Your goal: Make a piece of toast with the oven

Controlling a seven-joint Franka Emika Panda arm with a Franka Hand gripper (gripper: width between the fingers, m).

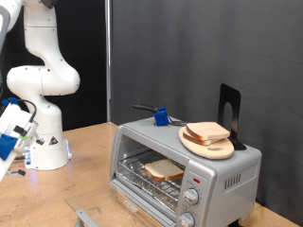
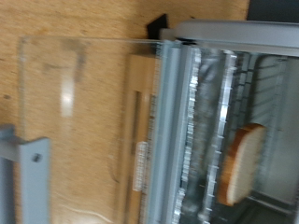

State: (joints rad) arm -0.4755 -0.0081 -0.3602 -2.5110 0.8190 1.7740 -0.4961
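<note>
While toast point(image 1: 164, 170) sits inside, oven point(image 1: 223, 176) open, unlabelled

Round wooden board point(image 1: 207, 145) right of centre, carrying bread slices point(image 1: 207, 131) | blue object point(image 1: 161, 117) at centre | black stand point(image 1: 230, 112) upper right | wooden table point(image 1: 85, 189) lower left.
</note>
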